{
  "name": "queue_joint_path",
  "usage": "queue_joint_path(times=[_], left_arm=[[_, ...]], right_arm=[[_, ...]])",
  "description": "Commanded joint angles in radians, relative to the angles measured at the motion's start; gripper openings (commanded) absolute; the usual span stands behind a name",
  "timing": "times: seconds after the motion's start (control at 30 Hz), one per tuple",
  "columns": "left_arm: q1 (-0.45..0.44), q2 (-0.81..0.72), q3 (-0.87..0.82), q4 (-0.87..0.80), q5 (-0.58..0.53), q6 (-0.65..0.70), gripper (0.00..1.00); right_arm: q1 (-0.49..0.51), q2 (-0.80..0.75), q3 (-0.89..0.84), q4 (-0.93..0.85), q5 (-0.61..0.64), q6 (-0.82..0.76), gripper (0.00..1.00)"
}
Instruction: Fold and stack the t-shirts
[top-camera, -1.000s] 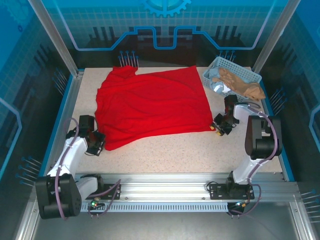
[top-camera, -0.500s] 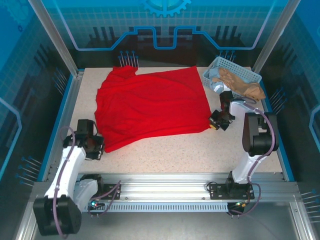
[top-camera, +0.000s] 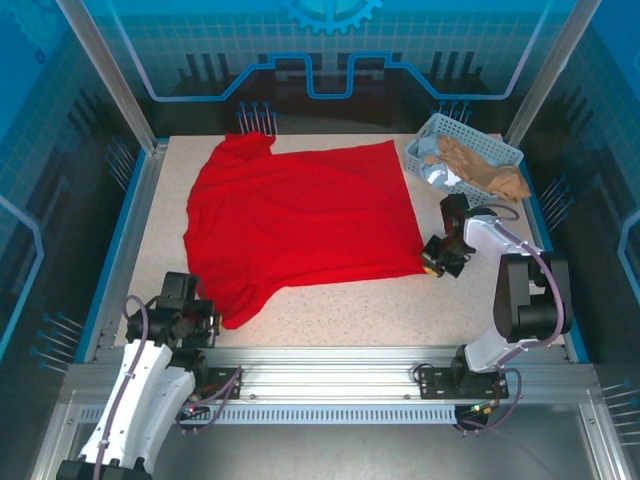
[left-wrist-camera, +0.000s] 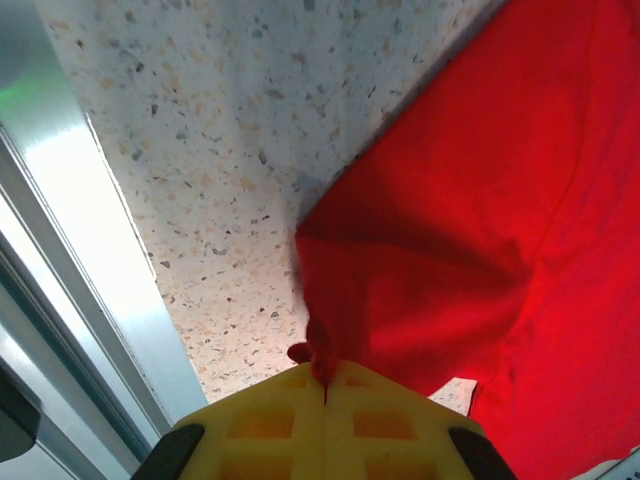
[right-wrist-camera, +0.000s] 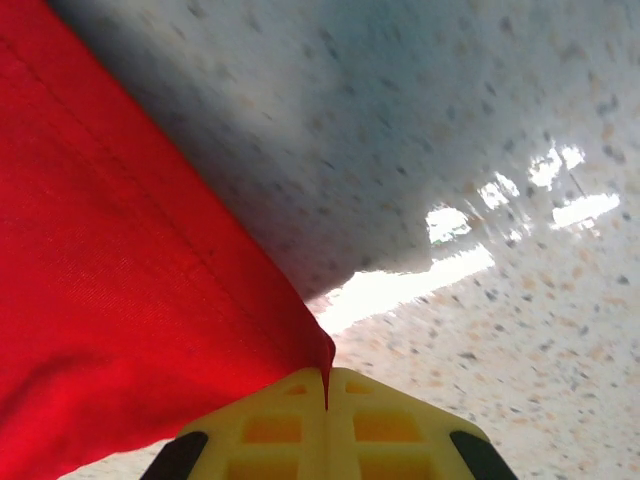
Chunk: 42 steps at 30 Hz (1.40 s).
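A large bright red t-shirt (top-camera: 300, 225) lies spread over the speckled table, its plain side up with no print showing. My left gripper (top-camera: 205, 318) is shut on the shirt's near-left corner; in the left wrist view the red cloth (left-wrist-camera: 450, 230) bunches into the closed yellow jaws of that gripper (left-wrist-camera: 325, 385). My right gripper (top-camera: 432, 262) is shut on the near-right corner, where the hem (right-wrist-camera: 150, 260) runs into its closed yellow tips (right-wrist-camera: 325, 385). More crumpled shirts (top-camera: 470, 165), beige and pale grey-blue, sit in the basket.
The pale blue lattice basket (top-camera: 425, 137) stands at the back right corner of the table. A metal rail (top-camera: 330, 365) runs along the near edge, close behind my left gripper. Bare speckled tabletop (top-camera: 350, 315) lies between the shirt and the rail.
Both grippers pulled their shirt corners toward the near edge, the left one furthest. The shirt's near edge now bends more sharply toward the left corner and the cloth has slid nearer.
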Motion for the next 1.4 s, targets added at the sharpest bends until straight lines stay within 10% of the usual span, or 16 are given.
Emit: queue_joint_path(times=[0.0, 0.37, 1.37], left_arm=[[-0.013, 0.031, -0.014, -0.06, 0.048, -0.029, 0.0], [-0.013, 0.152, 0.228, 0.069, -0.177, 0.134, 0.0], [0.158, 1.056, 0.886, 0.412, -0.18, 0.595, 0.0]], right_arm=[[0.012, -0.035, -0.018, -0.062, 0.005, -0.03, 0.0], [0.016, -0.107, 0.071, -0.153, 0.044, -0.005, 0.0], [0.027, 0.496, 0.79, -0.254, 0.054, 0.09, 0.0]])
